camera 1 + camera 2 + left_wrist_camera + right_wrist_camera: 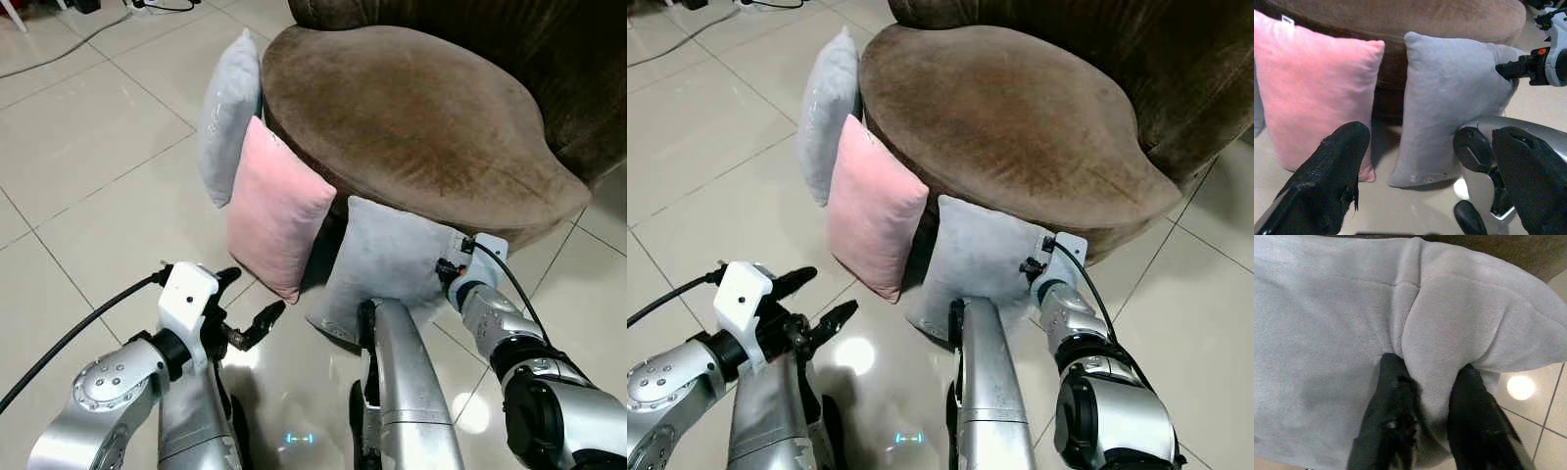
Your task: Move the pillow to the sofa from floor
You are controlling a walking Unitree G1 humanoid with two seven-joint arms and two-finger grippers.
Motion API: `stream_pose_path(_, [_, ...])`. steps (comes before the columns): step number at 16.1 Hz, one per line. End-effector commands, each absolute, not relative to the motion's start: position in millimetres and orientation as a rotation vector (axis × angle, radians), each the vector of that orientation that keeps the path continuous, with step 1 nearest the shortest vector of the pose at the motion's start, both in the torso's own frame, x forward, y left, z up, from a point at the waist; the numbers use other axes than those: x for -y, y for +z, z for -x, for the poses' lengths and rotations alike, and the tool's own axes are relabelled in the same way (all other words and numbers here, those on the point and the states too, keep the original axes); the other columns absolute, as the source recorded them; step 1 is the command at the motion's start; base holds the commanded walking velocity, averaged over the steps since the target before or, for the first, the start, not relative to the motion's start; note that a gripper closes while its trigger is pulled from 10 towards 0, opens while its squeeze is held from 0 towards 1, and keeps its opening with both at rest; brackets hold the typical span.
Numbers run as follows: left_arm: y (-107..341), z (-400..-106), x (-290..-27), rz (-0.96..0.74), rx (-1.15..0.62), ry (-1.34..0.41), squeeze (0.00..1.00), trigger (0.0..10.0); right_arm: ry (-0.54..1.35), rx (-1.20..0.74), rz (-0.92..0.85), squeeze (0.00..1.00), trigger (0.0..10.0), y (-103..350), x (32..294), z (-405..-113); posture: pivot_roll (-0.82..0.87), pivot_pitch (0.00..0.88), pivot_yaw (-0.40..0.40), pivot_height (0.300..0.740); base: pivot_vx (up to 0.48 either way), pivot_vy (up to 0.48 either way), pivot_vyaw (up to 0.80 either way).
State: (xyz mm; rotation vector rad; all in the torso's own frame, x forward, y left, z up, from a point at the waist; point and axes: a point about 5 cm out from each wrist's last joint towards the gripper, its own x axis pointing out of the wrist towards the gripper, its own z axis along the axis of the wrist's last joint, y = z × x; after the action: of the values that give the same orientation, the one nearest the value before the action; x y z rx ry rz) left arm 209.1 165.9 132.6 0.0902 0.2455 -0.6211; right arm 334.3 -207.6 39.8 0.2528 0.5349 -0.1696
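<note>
The right gripper (pixel 1422 396) pinches a fold of the grey pillow (pixel 387 259) at its upper right corner, both black fingers (pixel 1393 406) sunk into the plush with fabric bunched between them. That pillow stands upright on the floor (pixel 88 147), leaning against the front of the brown sofa (pixel 411 127), directly ahead of the gripper. Just left of it, a pink pillow (pixel 274 211) also leans against the sofa, and beyond that a second grey pillow (pixel 227 113) stands against the sofa's side.

The left gripper (pixel 245 308) hovers low over the floor with its fingers (pixel 1334 171) spread wide, holding nothing. The pink pillow lies ahead of it and slightly to its left, the pinched grey pillow ahead and to its right, both apart from it. A black cable (pixel 73 333) trails from the left wrist
</note>
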Motion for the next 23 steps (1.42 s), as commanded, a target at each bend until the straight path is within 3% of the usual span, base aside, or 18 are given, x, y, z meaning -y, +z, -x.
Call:
stream_pose_path(1, [128.6, -205.2, -169.5, -0.08, -0.279, -0.614, 1.0, 10.0, -0.146, -0.561, -0.288, 0.0, 0.0, 34.8, 198.5, -332.6, -0.02, 0.133, -0.031, 0.467, 0.0, 0.0, 0.0])
stream_pose_path(9, [132.0, -219.0, -171.1, -0.098, -0.232, -0.598, 1.0, 10.0, -0.159, -0.523, -0.345, 0.0, 0.0, 36.5, 197.3, -333.7, -0.01, 0.048, -0.002, 0.467, 0.0, 0.0, 0.0])
stream_pose_path(13, [147.5, -234.0, -180.9, -0.067, -0.122, -0.396, 1.0, 10.0, -0.107, -0.172, -0.411, 0.0, 0.0, 112.6, 214.1, -356.8, -0.03, 0.002, 0.002, 0.467, 0.0, 0.0, 0.0])
stream_pose_path(16, [159.4, -231.4, -179.3, -0.099, -0.072, -0.377, 1.0, 10.0, -0.091, 0.035, -0.419, 0.0, 0.0, 172.4, 225.5, -335.7, -0.04, 0.0, 0.014, 0.467, 0.0, 0.0, 0.0])
stream_pose_path(19, [171.2, -233.8, -174.4, -0.097, -0.022, -0.363, 1.0, 10.0, -0.113, 0.297, -0.43, 0.0, 0.0, 265.3, 250.0, -306.6, -0.05, 0.0, 0.023, 0.467, 0.0, 0.0, 0.0])
stream_pose_path(23, [171.0, -237.3, -169.0, -0.113, -0.014, -0.37, 1.0, 10.0, -0.132, 0.35, -0.413, 0.0, 0.0, 289.2, 252.8, -300.4, -0.05, 0.0, 0.022, 0.467, 0.0, 0.0, 0.0])
